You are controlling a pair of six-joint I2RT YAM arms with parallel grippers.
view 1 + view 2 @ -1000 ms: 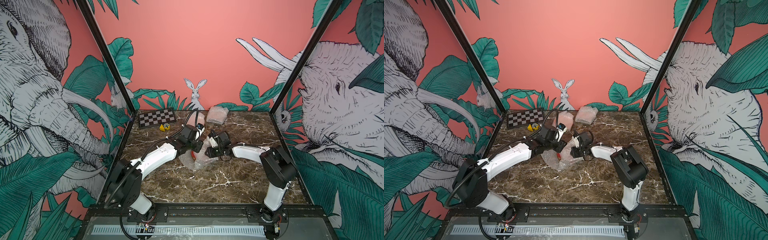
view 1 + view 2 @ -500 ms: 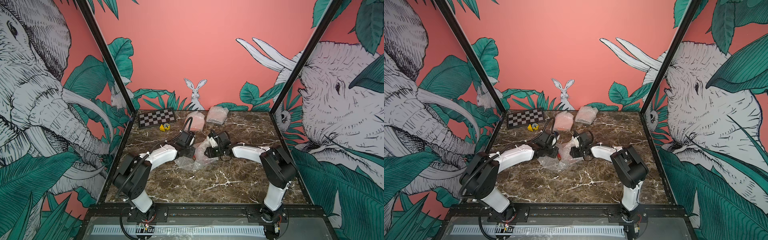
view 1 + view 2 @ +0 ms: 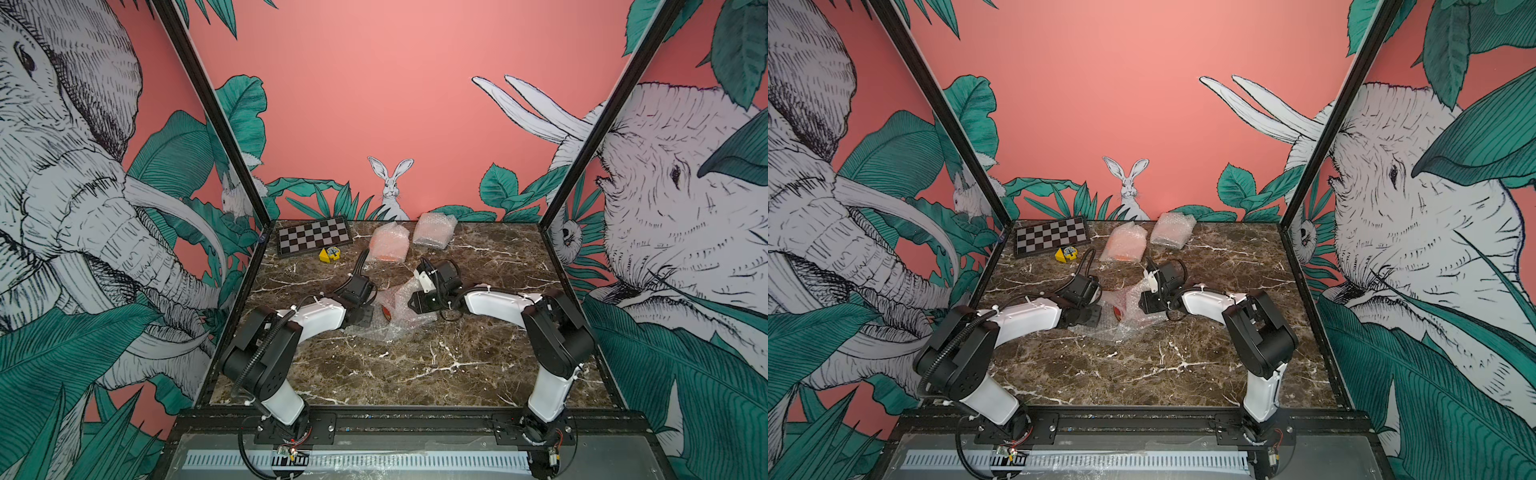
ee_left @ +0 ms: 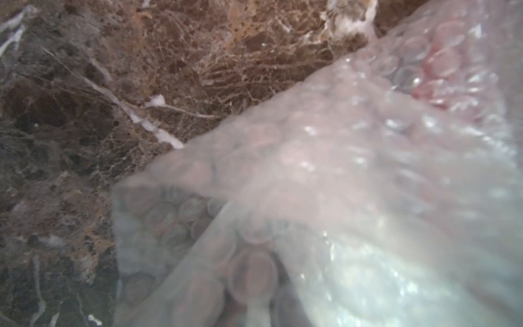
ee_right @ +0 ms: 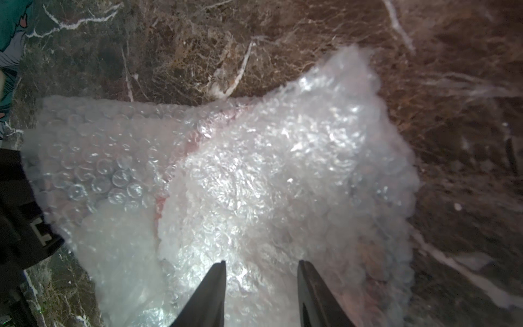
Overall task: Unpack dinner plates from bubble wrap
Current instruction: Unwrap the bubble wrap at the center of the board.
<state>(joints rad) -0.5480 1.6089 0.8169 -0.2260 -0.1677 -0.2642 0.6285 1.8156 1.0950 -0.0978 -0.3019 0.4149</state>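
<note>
Desk (image 3: 415,365): brown marble with white veins, walled in by jungle prints.
Bubble wrap (image 3: 409,316): one loosened, crumpled sheet at the centre of the desk, lying between the two tools and partly lifted towards 3 o'clock.
Dark red plate (image 3: 386,312): only a thin sliver shows in both top views, at the 9 o'clock side of the crumpled sheet. The rest sits under the wrap, and a reddish streak shows through the bubbles in the right wrist view.
Left tool (image 3: 365,318): low on the desk at the sheet's 9 o'clock edge, touching it. The left wrist view is filled with blurred wrap and marble and shows no fingers, so wide or narrow cannot be told.
Right tool (image 5: 261,263): at the sheet's 3 o'clock side, with its two dark fingers (image 5: 209,294) set apart at a middling gap over the wrap, and nothing clearly pinched.
Orange plate (image 3: 387,249): wrapped in its own sheet at 12 o'clock, near the back wall.
Third bundle (image 3: 434,230): at 1 o'clock, just beside the orange one. What it holds cannot be made out.
Checkered board (image 3: 314,241): flat at 11 o'clock, in the back corner.
Yellow block (image 3: 329,254): just beside the board's near edge.
</note>
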